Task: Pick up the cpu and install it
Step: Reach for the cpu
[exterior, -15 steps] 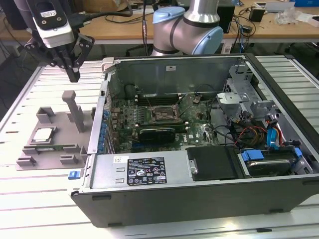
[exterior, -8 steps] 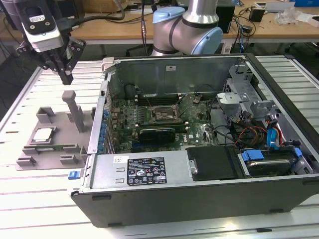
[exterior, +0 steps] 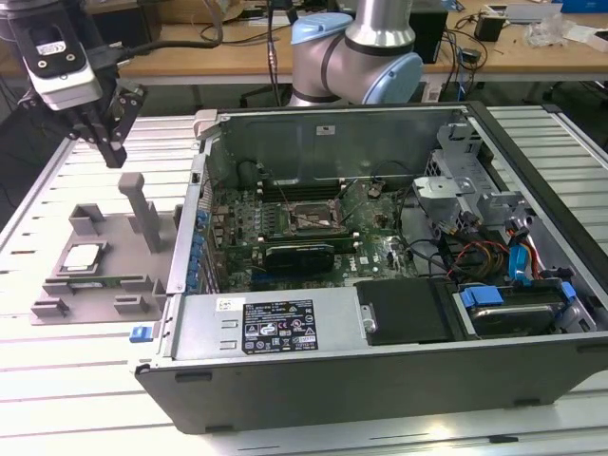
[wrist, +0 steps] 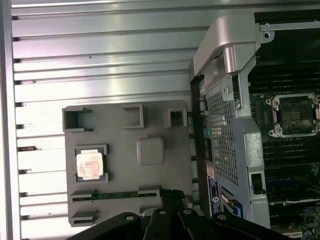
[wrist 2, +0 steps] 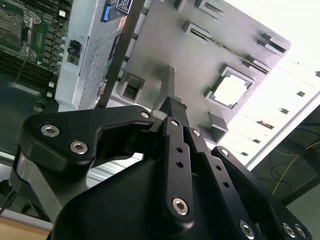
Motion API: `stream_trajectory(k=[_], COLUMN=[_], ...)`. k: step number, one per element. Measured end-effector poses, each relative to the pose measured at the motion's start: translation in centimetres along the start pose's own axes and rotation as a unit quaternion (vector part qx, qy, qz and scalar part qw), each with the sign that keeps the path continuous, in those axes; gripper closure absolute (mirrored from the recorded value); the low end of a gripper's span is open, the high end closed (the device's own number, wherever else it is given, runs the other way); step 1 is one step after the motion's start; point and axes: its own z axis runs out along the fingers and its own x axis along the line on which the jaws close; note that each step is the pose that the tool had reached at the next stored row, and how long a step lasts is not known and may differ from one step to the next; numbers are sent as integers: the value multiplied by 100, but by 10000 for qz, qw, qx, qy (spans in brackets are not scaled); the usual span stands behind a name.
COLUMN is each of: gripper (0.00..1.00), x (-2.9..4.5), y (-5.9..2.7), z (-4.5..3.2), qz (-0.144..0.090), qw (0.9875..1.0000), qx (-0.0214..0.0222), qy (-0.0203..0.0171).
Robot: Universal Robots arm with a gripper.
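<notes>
Table: slatted metal, carries the case and the fixture plate.

Computer case: lying on its side with the panel off and the inside open to the camera. It takes up the middle and the exterior view's right.

Arm: base joints sit behind the case. The wrist end is out at the exterior view's left.

Grey fixture plate: flat on the table, just beside the case on the exterior view's left. It has several small pockets and one upright post.

Motherboard: on the case floor, with a black card lying across its near edge.

Gripper: hanging in the air over the far side of the fixture plate, pointing down. As far as I can read it, the fingers are clenched together with nothing between them. In both wrist views the tips sit over the plate and touch nothing.

Socket: on the motherboard, with no chip seated in it. Same in the first wrist view.

Memory stick: thin green strip in a slot along the plate, near the cpu pocket.

Cpu: lies flat, silver top up, in a square pocket of the fixture plate, outside the case. It also shows in both wrist views. It is well apart from the gripper and not picked up.
</notes>
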Motion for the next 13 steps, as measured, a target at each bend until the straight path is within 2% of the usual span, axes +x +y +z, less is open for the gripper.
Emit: stream_trajectory(k=[5,9,13], gripper=[89,89,89], x=[95,248,310], y=[31,44,50], z=[45,127,174], qz=[-1,0,0], qw=[10000,10000,10000], qx=[0,0,0], qy=[1,0,0])
